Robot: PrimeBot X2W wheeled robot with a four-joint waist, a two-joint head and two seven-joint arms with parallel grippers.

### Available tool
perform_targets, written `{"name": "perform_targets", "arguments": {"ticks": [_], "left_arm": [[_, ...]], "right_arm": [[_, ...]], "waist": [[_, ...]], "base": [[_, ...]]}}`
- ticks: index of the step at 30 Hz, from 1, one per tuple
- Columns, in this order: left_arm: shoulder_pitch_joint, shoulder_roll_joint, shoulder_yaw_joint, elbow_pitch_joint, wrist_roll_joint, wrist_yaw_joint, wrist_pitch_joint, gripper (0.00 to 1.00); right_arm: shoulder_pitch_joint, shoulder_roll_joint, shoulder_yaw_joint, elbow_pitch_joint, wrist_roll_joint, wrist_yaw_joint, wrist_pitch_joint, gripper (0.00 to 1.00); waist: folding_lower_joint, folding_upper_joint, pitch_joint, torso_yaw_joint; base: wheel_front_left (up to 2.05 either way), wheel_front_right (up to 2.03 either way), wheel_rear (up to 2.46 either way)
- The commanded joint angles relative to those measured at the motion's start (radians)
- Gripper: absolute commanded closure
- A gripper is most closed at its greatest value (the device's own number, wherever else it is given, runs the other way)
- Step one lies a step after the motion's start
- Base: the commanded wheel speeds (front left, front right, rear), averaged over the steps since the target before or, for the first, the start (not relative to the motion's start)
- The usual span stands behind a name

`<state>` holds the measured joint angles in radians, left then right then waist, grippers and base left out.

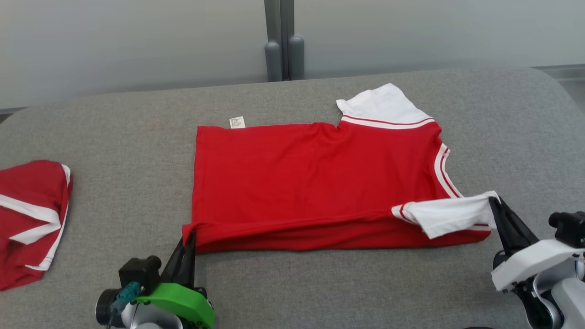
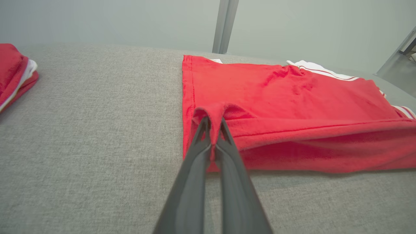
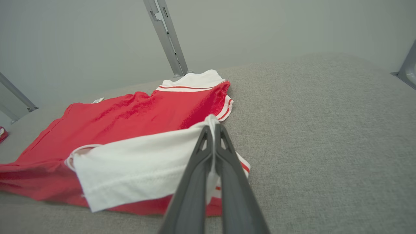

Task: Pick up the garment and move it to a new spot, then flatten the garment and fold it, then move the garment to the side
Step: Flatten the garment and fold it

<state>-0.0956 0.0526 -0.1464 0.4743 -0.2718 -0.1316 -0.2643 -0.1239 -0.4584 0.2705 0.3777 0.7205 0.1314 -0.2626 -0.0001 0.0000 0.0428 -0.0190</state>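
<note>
Your left gripper (image 1: 189,238) pinches the shirt (image 1: 311,183) at its red corner; your right gripper (image 1: 496,200) pinches the white sleeve (image 1: 448,214).

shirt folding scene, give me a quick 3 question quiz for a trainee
1. True or false: the left gripper is shut on a corner of the shirt.
2. Fill in: in the head view, the other garment lies folded to the shirt's ____.
3. The right gripper holds: A the sleeve, B the other garment, C nothing.
Key: 1 true; 2 left; 3 A
</note>
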Motion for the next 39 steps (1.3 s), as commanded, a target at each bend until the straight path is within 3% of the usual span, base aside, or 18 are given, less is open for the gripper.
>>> {"name": "perform_targets", "arguments": {"ticks": [1,14,15,16,17,18,26,31,39], "left_arm": [[-0.048,0.006,0.006,0.019,-0.005,0.002,0.0,1.0],[-0.219,0.0,-0.023,0.132,0.036,0.002,0.0,1.0],[-0.227,0.0,-0.022,0.139,0.036,0.002,0.0,0.89],[-0.235,0.0,-0.02,0.143,0.037,0.002,0.0,0.59],[-0.242,0.0,-0.015,0.143,0.037,0.002,0.0,0.06],[-0.246,0.0,-0.012,0.144,0.031,0.002,0.0,0.0],[-0.224,0.0,0.025,0.058,0.061,0.039,0.0,0.0],[-0.178,0.0,0.016,0.03,0.052,0.044,0.0,0.0],[-0.11,0.0,-0.003,0.016,0.03,0.05,0.0,0.0]], "right_arm": [[-0.056,0.019,-0.013,0.031,-0.041,-0.002,-0.002,1.0],[-0.268,0.098,-0.045,0.197,-0.174,-0.001,-0.003,1.0],[-0.275,0.102,-0.045,0.205,-0.176,-0.002,-0.003,0.98],[-0.281,0.108,-0.048,0.214,-0.173,-0.002,-0.003,0.62],[-0.288,0.113,-0.05,0.223,-0.171,-0.002,-0.003,0.07],[-0.295,0.118,-0.053,0.229,-0.169,-0.001,-0.003,0.0],[-0.291,0.168,-0.24,0.144,-0.314,-0.001,-0.003,0.0],[-0.208,0.178,-0.167,0.073,-0.355,-0.001,-0.003,0.0],[-0.096,0.181,-0.056,0.018,-0.329,-0.001,-0.003,0.0]], "waist": [[0.0001,0.0,0.047,0.0],[0.0001,0.0,0.176,0.009],[0.0001,0.0,0.182,0.009],[0.0001,0.0,0.186,0.008],[0.0001,0.0,0.191,0.007],[0.0001,0.0,0.194,0.006],[0.0001,0.0,0.2,0.001],[0.0001,0.0,0.177,0.006],[0.0001,0.0,0.152,0.011]], "base": [[0.0,0.0,0.0],[0.0,0.0,0.0],[0.0,0.0,0.0],[0.0,0.0,0.0],[0.0,0.0,0.0],[0.0,0.0,0.0],[0.0,0.0,0.0],[0.0,0.0,0.0],[0.0,0.0,0.0]]}}
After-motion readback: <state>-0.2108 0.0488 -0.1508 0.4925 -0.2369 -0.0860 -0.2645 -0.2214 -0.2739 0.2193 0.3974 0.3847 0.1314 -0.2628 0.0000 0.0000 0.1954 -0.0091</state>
